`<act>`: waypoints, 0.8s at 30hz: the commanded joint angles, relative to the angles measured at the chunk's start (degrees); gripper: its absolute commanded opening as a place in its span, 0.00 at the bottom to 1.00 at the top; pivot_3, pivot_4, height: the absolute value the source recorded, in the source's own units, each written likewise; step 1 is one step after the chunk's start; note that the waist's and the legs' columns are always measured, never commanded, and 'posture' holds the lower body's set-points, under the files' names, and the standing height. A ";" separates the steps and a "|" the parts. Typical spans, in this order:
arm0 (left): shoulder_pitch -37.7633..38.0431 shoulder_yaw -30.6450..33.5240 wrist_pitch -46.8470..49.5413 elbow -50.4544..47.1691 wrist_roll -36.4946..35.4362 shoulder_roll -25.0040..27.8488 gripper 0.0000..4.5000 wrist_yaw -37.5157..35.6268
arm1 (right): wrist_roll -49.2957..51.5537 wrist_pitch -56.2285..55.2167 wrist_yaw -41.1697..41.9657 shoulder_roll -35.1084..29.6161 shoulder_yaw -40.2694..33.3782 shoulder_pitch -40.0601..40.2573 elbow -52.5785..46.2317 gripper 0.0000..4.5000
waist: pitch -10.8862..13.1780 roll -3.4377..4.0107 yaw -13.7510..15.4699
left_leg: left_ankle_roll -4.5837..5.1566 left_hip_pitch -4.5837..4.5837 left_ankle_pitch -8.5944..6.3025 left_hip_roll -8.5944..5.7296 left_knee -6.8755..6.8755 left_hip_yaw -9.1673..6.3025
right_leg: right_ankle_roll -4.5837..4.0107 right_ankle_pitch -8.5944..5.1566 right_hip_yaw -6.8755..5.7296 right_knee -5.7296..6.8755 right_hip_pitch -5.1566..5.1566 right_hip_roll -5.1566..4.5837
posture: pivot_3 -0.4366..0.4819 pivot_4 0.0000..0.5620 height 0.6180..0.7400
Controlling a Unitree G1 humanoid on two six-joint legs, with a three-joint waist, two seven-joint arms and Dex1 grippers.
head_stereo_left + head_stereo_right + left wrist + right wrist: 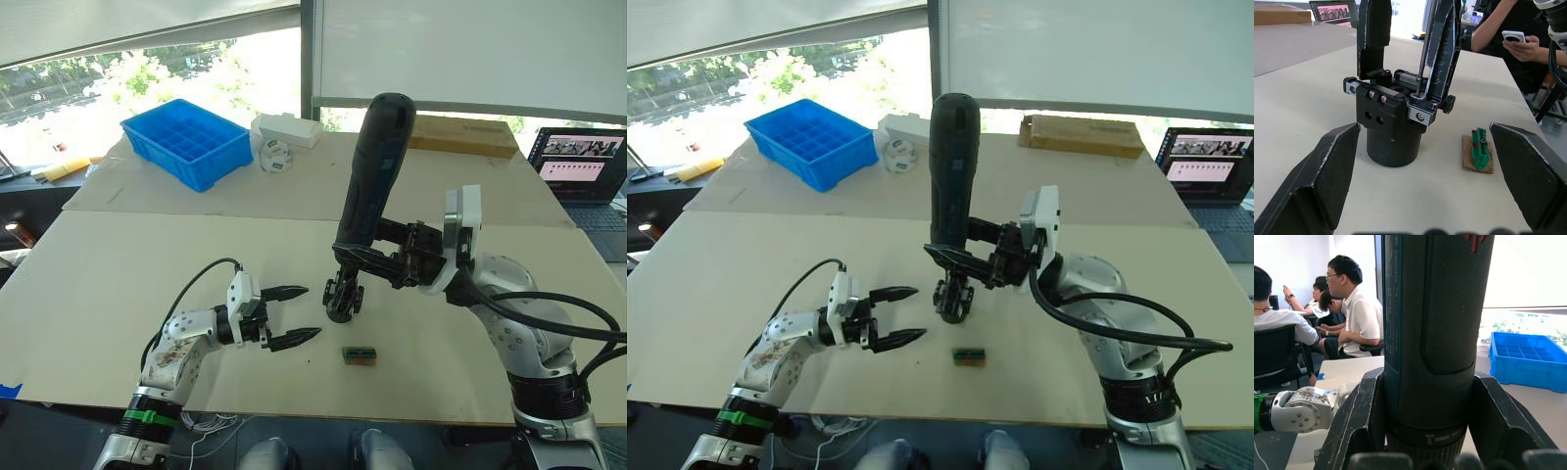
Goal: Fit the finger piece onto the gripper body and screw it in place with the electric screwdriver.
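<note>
Office/lab space: seated people at desks, laptop, parts bin (blue, w/ compartments).

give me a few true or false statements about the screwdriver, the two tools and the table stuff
1. The right tool grips the electric screwdriver upright. True.
2. The left tool is clamped on the gripper body. False: it is open, apart from it.
3. The screwdriver bit meets the top of the gripper body. True.
4. The small green part sits inside the blue bin. False: it lies on the table near the gripper body.
</note>
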 commanded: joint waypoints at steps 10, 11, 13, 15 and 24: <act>0.42 0.64 -1.26 -1.61 -0.49 0.28 1.00 -0.50 | -0.49 -2.69 0.25 1.23 -1.27 -0.36 -1.54 0.43 | 0.00 0.00 -0.04 | 0.00 0.00 0.00 0.00 0.00 0.00 | 0.00 0.00 0.00 0.00 0.00 0.00 | 0.48 0.27 1.00; 0.38 0.64 -1.26 -1.54 -0.49 0.26 1.00 -0.50 | -0.55 -2.70 0.28 1.32 -1.28 -0.43 -1.46 0.43 | 0.00 0.00 -0.05 | 0.00 0.00 0.00 0.00 0.00 0.00 | 0.00 0.00 0.00 0.00 0.00 0.00 | 0.48 0.27 1.00; 0.51 0.63 -1.24 -1.70 -0.51 0.26 1.00 -0.49 | -0.63 -2.61 0.31 1.53 -1.35 -0.49 -1.54 0.43 | 0.00 0.00 -0.06 | 0.00 0.00 0.00 0.00 0.00 0.00 | 0.00 0.00 0.00 0.00 0.00 0.00 | 0.48 0.27 1.00; 0.49 0.59 -1.28 -1.61 -0.48 0.21 1.00 -0.48 | -0.66 -2.57 0.35 1.78 -1.38 -0.70 -1.42 0.43 | 0.00 0.00 -0.06 | 0.00 0.00 0.00 0.00 0.00 0.00 | 0.00 0.00 0.00 0.00 0.00 0.00 | 0.48 0.27 1.00; 0.87 0.64 -1.25 -1.92 -0.54 0.08 1.00 -0.16 | -1.26 -2.56 0.73 2.10 -1.27 -0.90 -1.00 0.43 | 0.00 0.00 -0.11 | 0.00 0.00 0.00 0.00 0.00 0.00 | 0.00 0.00 0.00 0.00 0.00 0.00 | 0.48 0.27 1.00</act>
